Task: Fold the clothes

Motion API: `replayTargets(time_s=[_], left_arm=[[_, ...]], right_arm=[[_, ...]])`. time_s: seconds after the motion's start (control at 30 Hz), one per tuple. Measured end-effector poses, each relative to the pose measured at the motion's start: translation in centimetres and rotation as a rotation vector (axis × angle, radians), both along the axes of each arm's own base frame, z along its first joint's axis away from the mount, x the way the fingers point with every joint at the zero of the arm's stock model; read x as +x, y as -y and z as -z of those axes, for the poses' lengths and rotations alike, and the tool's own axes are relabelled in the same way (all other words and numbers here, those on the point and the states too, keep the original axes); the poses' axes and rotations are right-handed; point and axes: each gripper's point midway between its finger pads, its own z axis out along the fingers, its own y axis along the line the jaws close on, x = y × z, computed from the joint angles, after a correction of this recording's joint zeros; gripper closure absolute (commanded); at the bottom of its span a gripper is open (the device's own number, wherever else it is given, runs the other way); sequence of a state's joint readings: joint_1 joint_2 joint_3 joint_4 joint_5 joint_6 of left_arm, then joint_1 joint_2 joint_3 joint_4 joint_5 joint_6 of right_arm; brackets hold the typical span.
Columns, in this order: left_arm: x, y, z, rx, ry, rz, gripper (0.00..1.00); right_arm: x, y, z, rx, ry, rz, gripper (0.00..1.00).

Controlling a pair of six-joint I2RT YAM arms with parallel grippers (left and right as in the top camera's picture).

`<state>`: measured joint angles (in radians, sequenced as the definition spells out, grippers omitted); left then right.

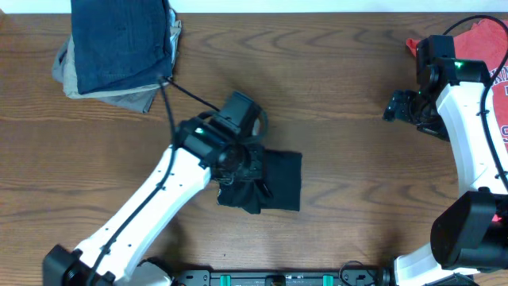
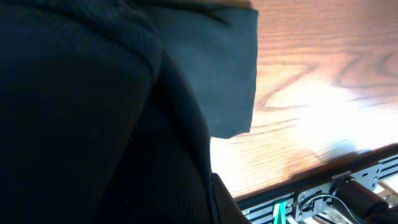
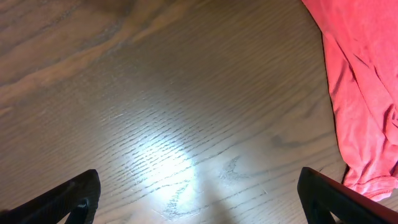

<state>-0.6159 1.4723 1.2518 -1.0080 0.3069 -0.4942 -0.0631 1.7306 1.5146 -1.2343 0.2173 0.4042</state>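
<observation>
The table (image 1: 341, 95) is brown wood, with dark wavy lines running all across its top. A bright patch of light shines on the wood, and it looks almost white there. Along the near edge of the table sits a black metal rail (image 1: 278, 278) with little green bits on it, and past the far edge there is a thin white strip (image 1: 317, 5).
</observation>
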Motion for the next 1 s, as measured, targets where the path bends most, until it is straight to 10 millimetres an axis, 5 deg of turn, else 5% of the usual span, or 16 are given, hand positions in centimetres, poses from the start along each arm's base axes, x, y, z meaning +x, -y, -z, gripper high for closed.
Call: replayTargets(time_s=[0.5,0.8,1.0], left_arm=[[0.1,5.5,7.5,0.06,-0.093,0.071,0.93],[0.4,7.2,7.3,0.021,-0.056,0.079,0.67],[0.1,7.4,7.3,0.02,-0.057,0.086,0.62]], right_arm=[[0.0,0.0,0.0,0.0,0.0,0.0,0.01],[0.0,0.0,0.0,0.0,0.0,0.0,0.01],[0.0,0.0,0.0,0.0,0.0,0.0,0.01]])
